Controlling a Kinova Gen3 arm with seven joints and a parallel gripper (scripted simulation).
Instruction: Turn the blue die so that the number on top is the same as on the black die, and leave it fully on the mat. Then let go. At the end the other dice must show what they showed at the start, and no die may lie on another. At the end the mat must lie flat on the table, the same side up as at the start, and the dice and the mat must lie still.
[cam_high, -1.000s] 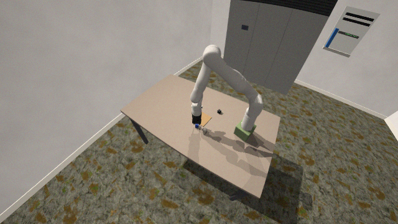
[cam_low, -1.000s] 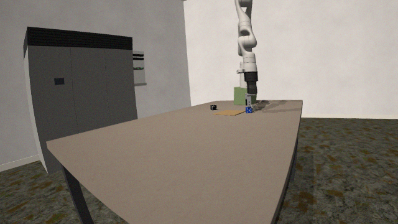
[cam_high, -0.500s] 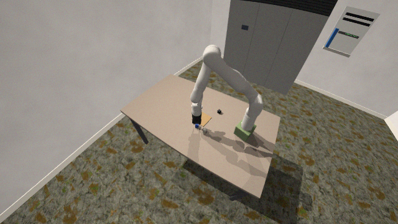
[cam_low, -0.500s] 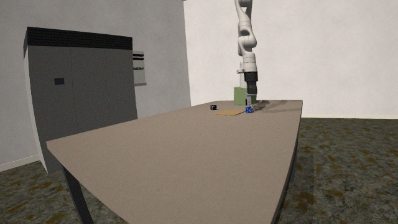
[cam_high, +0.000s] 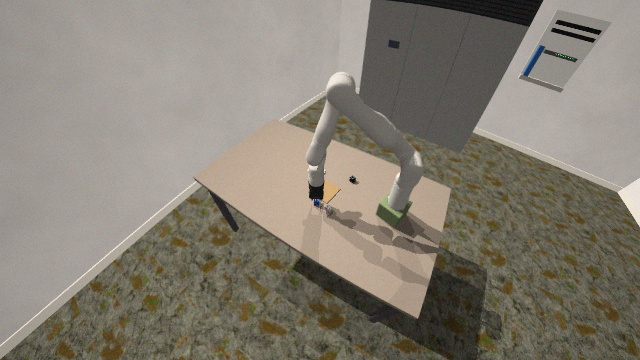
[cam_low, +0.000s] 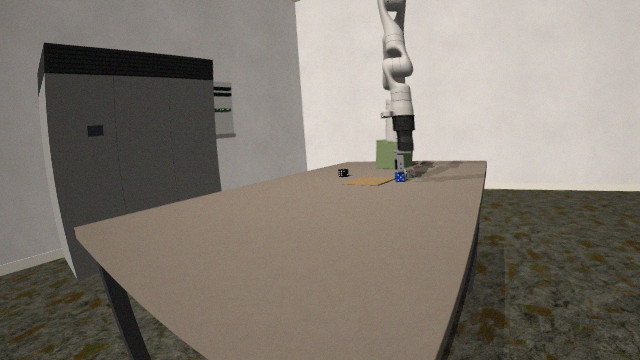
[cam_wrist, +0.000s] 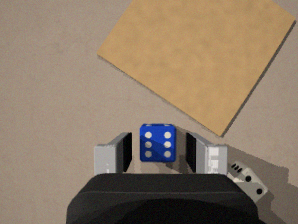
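Observation:
The blue die (cam_wrist: 157, 143) (cam_high: 316, 202) (cam_low: 400, 176) lies on the table just off the tan mat (cam_wrist: 200, 36) (cam_high: 331, 190) (cam_low: 369, 181), six on top. My gripper (cam_wrist: 158, 146) (cam_high: 316, 199) (cam_low: 401, 165) is low over it, open, one finger on each side with gaps showing. The black die (cam_high: 353, 179) (cam_low: 343, 172) lies on the table beyond the mat; its top number is too small to read.
A white die (cam_wrist: 246, 181) (cam_high: 329, 211) lies on the table close to my right finger. The arm's green base block (cam_high: 393, 211) (cam_low: 387, 154) stands at the table's far side. A grey cabinet (cam_low: 125, 150) stands beside the table.

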